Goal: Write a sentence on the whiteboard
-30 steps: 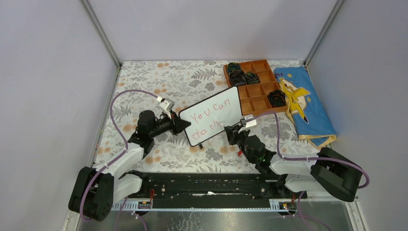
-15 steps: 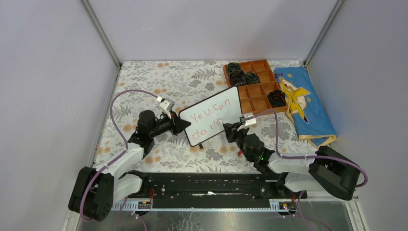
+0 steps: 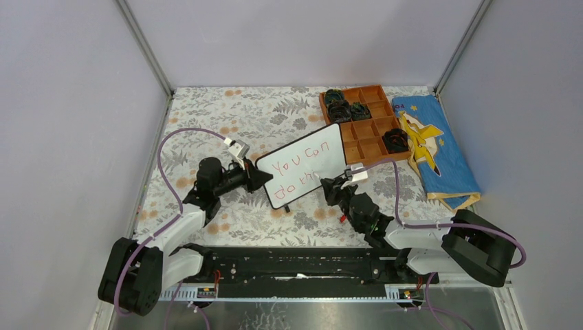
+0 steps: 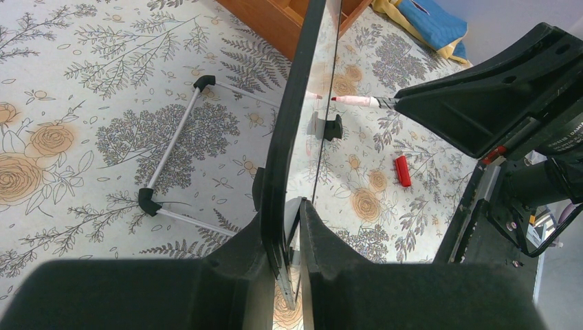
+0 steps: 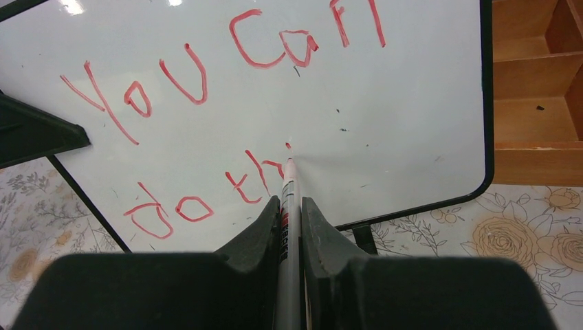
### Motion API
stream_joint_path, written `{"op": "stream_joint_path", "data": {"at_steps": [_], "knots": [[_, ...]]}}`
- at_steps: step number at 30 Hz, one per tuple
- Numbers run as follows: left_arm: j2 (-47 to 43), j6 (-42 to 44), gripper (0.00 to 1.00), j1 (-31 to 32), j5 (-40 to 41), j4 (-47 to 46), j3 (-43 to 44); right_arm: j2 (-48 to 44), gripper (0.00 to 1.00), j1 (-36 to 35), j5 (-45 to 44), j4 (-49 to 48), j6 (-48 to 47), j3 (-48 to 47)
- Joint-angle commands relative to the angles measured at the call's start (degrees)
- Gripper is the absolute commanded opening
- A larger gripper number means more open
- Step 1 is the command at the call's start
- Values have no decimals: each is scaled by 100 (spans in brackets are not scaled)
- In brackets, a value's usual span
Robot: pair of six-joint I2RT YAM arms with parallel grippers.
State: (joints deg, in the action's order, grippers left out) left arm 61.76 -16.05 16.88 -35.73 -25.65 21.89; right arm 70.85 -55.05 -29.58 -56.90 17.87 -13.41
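Floral tablecloth (image 3: 240, 117) between grey walls (image 3: 69, 103), roomy far-left. Clamps the whiteboard (image 3: 323, 148) mid-table, near the tray (image 3: 371, 141), with the left gripper (image 3: 260, 180); pinches a marker (image 5: 288, 192) in the right gripper (image 5: 290, 203), tip just off the board beside the sentence (image 5: 206, 103).

On the whiteboard (image 5: 419, 96), the sentence (image 5: 185, 82) is being displayed in red handwriting: "You can" on the upper line and "do th" on the lower, followed by a tiny red mark. Print on the marker (image 5: 287, 213) barrel and on the blue cloth (image 3: 443, 161) is being rendered too small to be read.
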Motion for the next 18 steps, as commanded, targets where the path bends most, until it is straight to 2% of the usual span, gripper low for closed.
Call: {"op": "stream_joint_path", "data": {"at_steps": [1,18], "knots": [[121,559,13,-1,594,614,-18,-137,0,41,-250,-317,76,24],[107,568,13,25,618,614,-27,178,0,40,-298,-362,85,-184]]}}
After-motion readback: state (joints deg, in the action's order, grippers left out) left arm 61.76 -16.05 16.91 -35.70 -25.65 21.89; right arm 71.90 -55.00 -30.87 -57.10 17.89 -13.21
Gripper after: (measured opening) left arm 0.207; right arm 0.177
